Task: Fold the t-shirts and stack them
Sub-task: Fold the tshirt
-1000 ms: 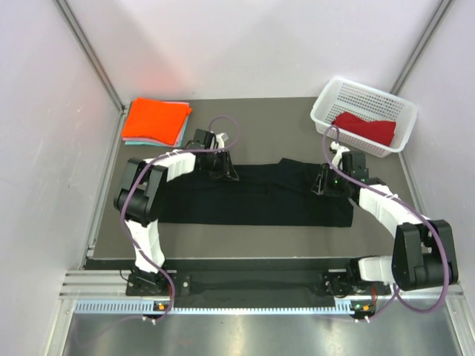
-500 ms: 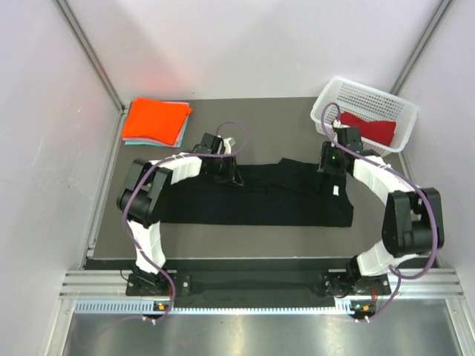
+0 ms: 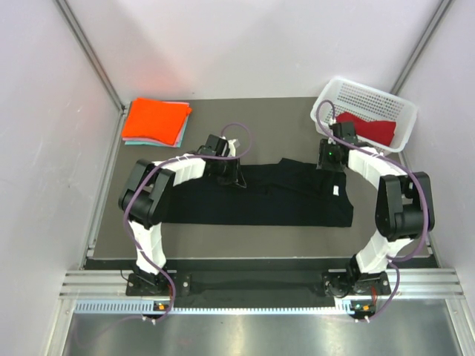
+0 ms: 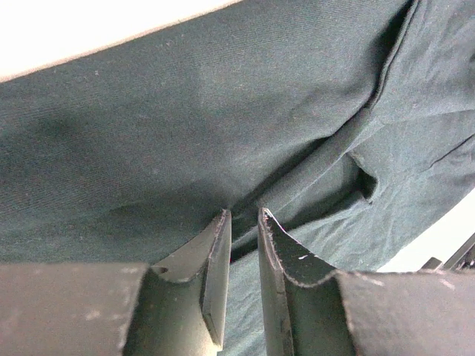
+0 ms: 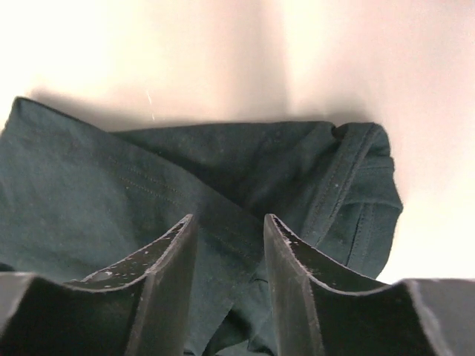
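Top view: the black t-shirt point(image 3: 260, 204) is seen laid as a long band across the counter point(image 3: 274, 126), w/ both grippers set at its far edge.

The left gripper point(image 3: 228, 176) is narrowed. Only its wrist cam shows that a ridge of black cloth lies under the parted fingertips point(image 4: 221, 222), w/ creases running off ahead and to the right of them. From above the ridge itself is hidden by the gripper body.

The right gripper point(image 3: 332, 165) is part open and closing, w/ nothing clamped. Its wrist cam alone shows the cloth lying flat under the part-open jaws and a bunched sleeve hem just ahead-right of the tips, w/ bright bare counter beyond.

Seen from the top only:
- The orange t-shirt point(image 3: 154, 117) is folded and stacked on the teal t-shirt point(image 3: 181, 132), well beyond and left of the left gripper.
- The dark red t-shirt point(image 3: 367, 127) is lying in the white mesh basket point(image 3: 371, 100), just beyond the right gripper.

A small white tag point(image 3: 335, 191) is seen on the black t-shirt, just to the near side of the right gripper. Its writing is too small to be read.
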